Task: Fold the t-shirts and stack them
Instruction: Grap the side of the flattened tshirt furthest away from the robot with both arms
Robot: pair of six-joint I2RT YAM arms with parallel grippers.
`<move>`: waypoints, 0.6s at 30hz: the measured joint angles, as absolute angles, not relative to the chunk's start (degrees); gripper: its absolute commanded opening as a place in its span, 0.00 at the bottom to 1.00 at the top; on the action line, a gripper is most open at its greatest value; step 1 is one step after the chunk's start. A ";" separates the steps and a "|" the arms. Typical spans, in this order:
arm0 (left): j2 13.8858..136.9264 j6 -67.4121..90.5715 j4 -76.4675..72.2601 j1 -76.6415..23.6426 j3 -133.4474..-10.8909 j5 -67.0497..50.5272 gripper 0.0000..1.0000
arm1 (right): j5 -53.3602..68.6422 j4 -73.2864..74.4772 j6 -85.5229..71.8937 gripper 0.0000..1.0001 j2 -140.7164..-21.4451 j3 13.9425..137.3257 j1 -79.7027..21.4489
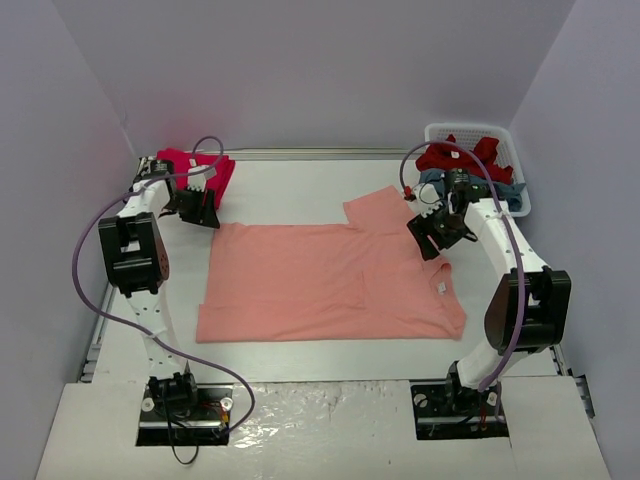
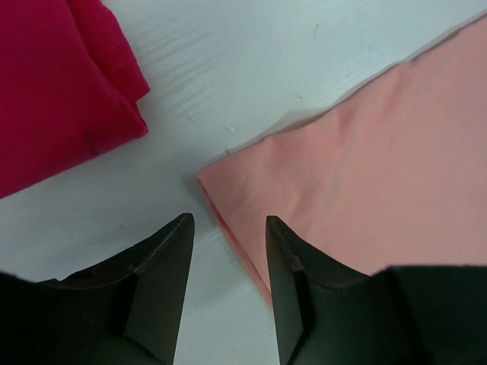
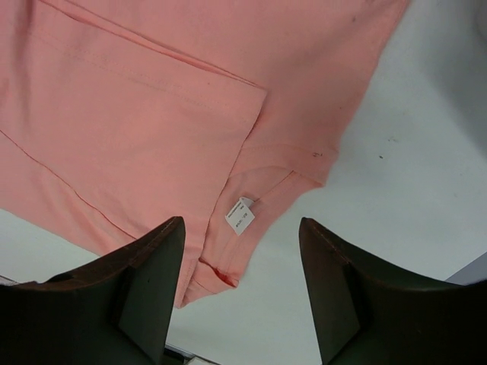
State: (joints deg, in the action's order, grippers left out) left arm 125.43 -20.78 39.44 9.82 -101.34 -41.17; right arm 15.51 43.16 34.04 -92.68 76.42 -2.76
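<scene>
A salmon-orange t-shirt (image 1: 320,280) lies spread flat mid-table, one side folded over, its far sleeve sticking out. My left gripper (image 1: 197,211) is open and empty, hovering over the shirt's far left corner (image 2: 221,186); its jaws straddle the shirt's edge. A folded crimson t-shirt (image 1: 205,172) lies at the far left, also in the left wrist view (image 2: 53,91). My right gripper (image 1: 440,235) is open and empty above the shirt's collar, where a white label (image 3: 240,215) shows. More red (image 1: 462,157) and teal-blue (image 1: 500,190) shirts lie in the basket.
A white slotted basket (image 1: 515,150) stands at the far right corner, close behind my right arm. Grey walls close the table on three sides. Purple cables loop off both arms. Bare white tabletop (image 1: 300,190) shows behind the shirt.
</scene>
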 measured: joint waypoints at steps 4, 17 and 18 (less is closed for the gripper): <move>126.72 -20.80 39.18 9.63 -101.89 -40.62 0.40 | 15.49 42.63 33.17 0.57 -92.90 76.42 -3.49; 129.03 -22.70 39.46 7.86 -104.25 -40.12 0.36 | 15.20 41.47 31.44 0.57 -93.67 76.42 -4.60; 129.12 -22.92 39.53 7.60 -104.25 -40.01 0.36 | 15.14 41.43 31.38 0.57 -93.67 76.42 -4.60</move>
State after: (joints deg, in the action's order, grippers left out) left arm 129.12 -22.92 39.53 7.60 -104.25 -40.01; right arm 15.14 41.43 31.38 -93.67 76.42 -4.60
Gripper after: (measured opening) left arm 0.364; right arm 0.573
